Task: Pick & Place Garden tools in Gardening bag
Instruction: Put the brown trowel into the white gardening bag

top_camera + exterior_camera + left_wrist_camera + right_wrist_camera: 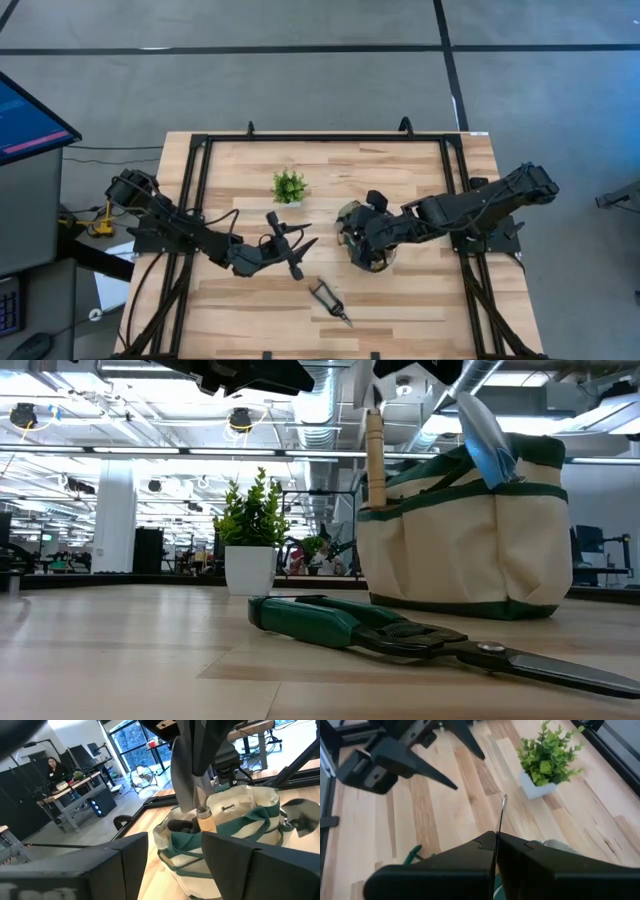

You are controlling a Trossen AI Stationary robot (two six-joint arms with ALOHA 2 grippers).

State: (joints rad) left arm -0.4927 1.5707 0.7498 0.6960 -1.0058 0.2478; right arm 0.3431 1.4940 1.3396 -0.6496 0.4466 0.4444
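Over a pale wooden slatted surface (400, 300), the left gripper (290, 245) hangs above mid-table with its dark fingers (305, 243) spread wide and holding nothing, pointed toward the bag. Behind it stands a small green potted plant in a white pot (289, 186), no part of the job. Nearer the front edge lie green-handled pruning shears with dark blades (329, 301), flat on the wood and well apart from either arm. To the right, the right gripper (368, 240) hovers directly over the small beige canvas gardening bag with dark green trim (470, 540), its fingers pressed on a thin silver blade (501, 822) seen edge-on, apparently a trowel being lowered in. A blue-grey tool (485, 442) already stands in the bag. The placing step looks nearly finished; next, the shears need an approach from above.
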